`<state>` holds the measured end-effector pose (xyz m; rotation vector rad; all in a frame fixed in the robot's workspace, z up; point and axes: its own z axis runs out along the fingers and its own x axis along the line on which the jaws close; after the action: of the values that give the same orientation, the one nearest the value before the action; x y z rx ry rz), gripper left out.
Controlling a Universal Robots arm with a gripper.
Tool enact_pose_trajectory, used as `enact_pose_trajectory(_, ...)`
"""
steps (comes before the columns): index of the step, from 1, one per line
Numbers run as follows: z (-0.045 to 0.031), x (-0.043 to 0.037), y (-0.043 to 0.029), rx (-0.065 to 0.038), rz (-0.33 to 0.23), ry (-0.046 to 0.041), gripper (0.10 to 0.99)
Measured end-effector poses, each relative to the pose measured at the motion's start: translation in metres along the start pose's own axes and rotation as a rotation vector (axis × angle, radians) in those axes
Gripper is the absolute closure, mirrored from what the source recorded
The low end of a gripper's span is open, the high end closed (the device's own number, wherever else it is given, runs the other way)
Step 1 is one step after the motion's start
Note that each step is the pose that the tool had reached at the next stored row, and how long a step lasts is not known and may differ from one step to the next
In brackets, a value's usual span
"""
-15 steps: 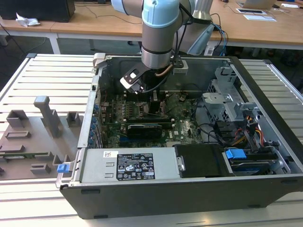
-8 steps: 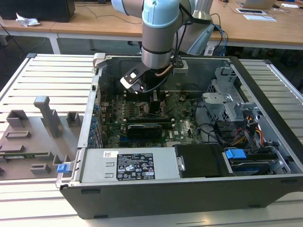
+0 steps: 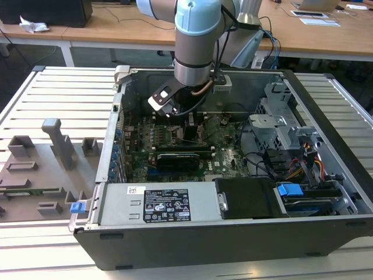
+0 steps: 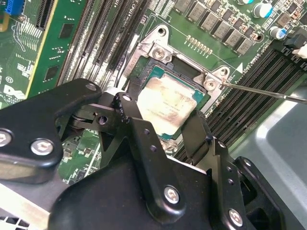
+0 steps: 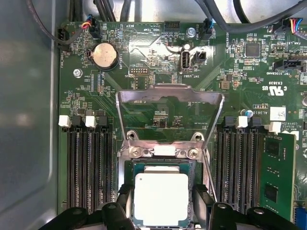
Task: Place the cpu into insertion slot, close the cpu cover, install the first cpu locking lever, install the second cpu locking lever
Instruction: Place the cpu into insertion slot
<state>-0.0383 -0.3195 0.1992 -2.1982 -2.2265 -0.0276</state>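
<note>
Arm: we see the arm (image 3: pixel 195 52) reaching down into the open computer case (image 3: pixel 204 239), which lies on the slatted table (image 3: pixel 58 93).
Jaws: fully open. In both wrist views a black fingertip (image 4: pixel 128 111) (image 5: pixel 125 191) sits beside each of two opposite edges of the cpu.
Cpu: in both wrist views the cpu (image 4: pixel 168 103) (image 5: pixel 160 199) lies flat, silver top up, inside the insertion slot (image 5: pixel 158 166), whose black frame shows around the chip's edges.
Cpu cover: in the first wrist view we see the cpu cover (image 5: pixel 168 95) swung up and open at its hinge just beyond the slot, with the green motherboard (image 5: pixel 144 57) showing through its window.
Locking lever: in the second wrist view a thin locking lever (image 4: pixel 259 90) stands out from the socket corner, raised off the board.
Surroundings: long black memory slots (image 5: pixel 88 167) run on both sides of the slot, and a coin battery (image 5: pixel 104 55) sits beyond the cover.
</note>
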Motion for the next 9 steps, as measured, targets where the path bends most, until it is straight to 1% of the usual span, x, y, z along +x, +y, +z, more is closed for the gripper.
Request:
enact_pose_trajectory(7, 0.0, -0.0019, 0.0003, 0.0, 0.0, 0.0, 0.467)
enact_pose_trajectory(9, -0.0016, -0.002, 0.0003, 0.0, 0.0, -0.0002, 0.467)
